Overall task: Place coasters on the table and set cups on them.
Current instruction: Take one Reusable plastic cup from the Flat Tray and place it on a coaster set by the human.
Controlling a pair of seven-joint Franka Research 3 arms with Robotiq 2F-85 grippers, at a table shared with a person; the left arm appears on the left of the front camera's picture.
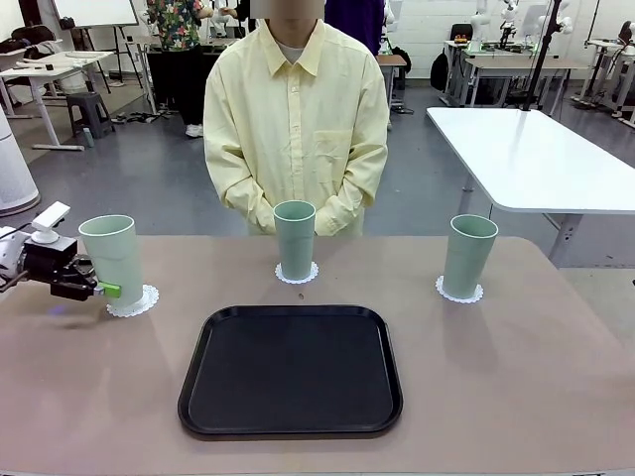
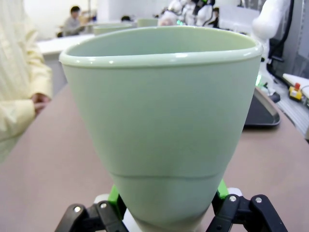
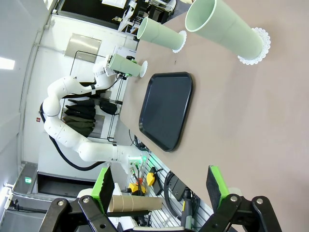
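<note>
Last cup going down at the table's left end

Left pincer (image 1: 107,290) is clamped on the cup (image 1: 113,260) near its base, upright, its coaster (image 1: 136,301) directly beneath; right pincer (image 3: 159,191) gapes empty, well apart.

**Three cups and coasters around the tray**

We see the tray (image 1: 291,372) at the centre of the table (image 1: 536,387). At its 12 o'clock a cup (image 1: 295,239) stands on a coaster (image 1: 297,276). At 2 o'clock, another cup (image 1: 468,255) stands on its coaster (image 1: 459,292). At 10 o'clock, the third cup (image 1: 113,260) is being lowered onto a coaster (image 1: 136,301), with the left gripper (image 1: 99,289) at its base.
</note>
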